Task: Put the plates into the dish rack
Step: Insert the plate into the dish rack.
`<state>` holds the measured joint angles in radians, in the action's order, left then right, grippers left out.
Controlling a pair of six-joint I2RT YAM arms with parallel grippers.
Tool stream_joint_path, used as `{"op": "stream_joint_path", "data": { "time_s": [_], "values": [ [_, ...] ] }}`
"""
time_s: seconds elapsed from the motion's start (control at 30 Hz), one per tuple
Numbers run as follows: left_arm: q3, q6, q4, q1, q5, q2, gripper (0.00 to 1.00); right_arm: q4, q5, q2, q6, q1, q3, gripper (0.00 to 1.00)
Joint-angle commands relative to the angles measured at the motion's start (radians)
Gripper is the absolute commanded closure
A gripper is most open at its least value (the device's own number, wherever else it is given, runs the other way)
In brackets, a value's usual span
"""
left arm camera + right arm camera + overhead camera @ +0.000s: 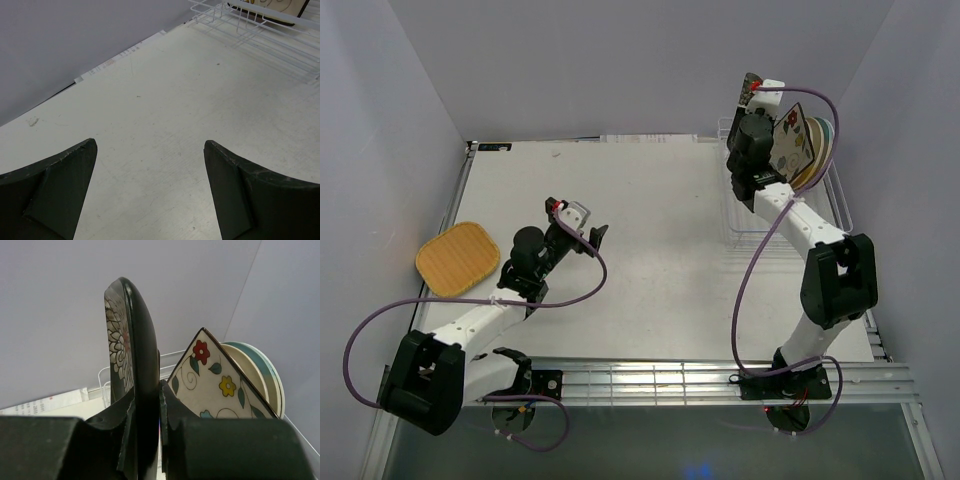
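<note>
Right gripper (pixel 148 407) is pinching the black floral plate (pixel 137 335) by its rim, jaws nearly closed. I'm expecting it to clip the flowered cream plate (pixel 210 382) just beside it if tilted.

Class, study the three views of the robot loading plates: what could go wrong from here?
1. The right jaws pinch the black floral plate only at its rim; it might pivot or slip.
2. The flowered cream plate stands close beside it in the dish rack; lowering could knock them together.
3. The orange-yellow plate lies at the left edge of the table; a clumsy pickup might push it off.
</note>
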<state>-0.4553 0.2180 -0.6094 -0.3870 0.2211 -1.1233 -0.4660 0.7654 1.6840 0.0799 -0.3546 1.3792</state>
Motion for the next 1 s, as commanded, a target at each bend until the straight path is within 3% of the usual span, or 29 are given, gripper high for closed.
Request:
{"op": "stream_joint_path", "data": {
  "time_s": [0.0, 0.23, 0.77, 0.97],
  "values": [
    [-0.010, -0.017, -0.010, 0.007, 0.029, 0.048, 0.02, -0.351, 0.020, 0.031, 0.090, 0.012, 0.086, 0.92],
    [-0.011, -0.011, -0.001, 0.007, 0.035, 0.057, 0.02, -0.663, -0.032, 0.128, 0.198, 0.039, -0.006, 0.92],
    [-0.014, -0.022, 0.014, 0.007, 0.073, 0.045, 0.02, -0.799, -0.176, 0.224, 0.208, 0.138, -0.040, 0.92],
    [-0.017, -0.023, 0.016, 0.007, 0.078, 0.037, 0.02, -0.847, -0.233, 0.259, 0.129, 0.172, -0.089, 0.92]
  ]
}}
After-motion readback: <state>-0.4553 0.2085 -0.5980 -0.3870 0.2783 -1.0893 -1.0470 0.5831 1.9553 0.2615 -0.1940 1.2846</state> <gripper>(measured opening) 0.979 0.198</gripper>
